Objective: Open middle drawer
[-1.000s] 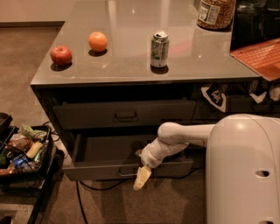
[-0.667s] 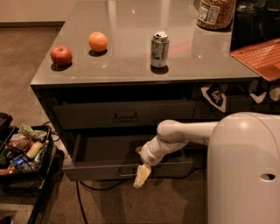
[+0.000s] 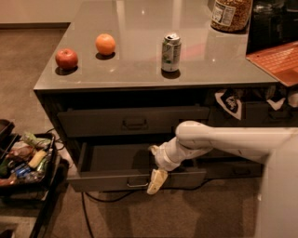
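The middle drawer (image 3: 116, 180) is a wide dark grey drawer below the counter. It stands pulled out, showing a plain dark interior (image 3: 118, 158). Its small metal pull (image 3: 138, 183) sits at the centre of the front. My gripper (image 3: 156, 180) hangs from the white arm (image 3: 209, 139) over the drawer's front edge, just right of the pull. It is pale yellow and points down in front of the drawer face. The drawer above (image 3: 135, 122) has a like handle and is closed.
On the grey counter (image 3: 139, 18) stand a red apple (image 3: 66, 58), an orange (image 3: 105, 44), a soda can (image 3: 171, 51) and a jar (image 3: 230, 14). A black bin of snack packets (image 3: 23, 160) stands on the floor at the left. An orange-red laptop (image 3: 277, 60) lies at the right.
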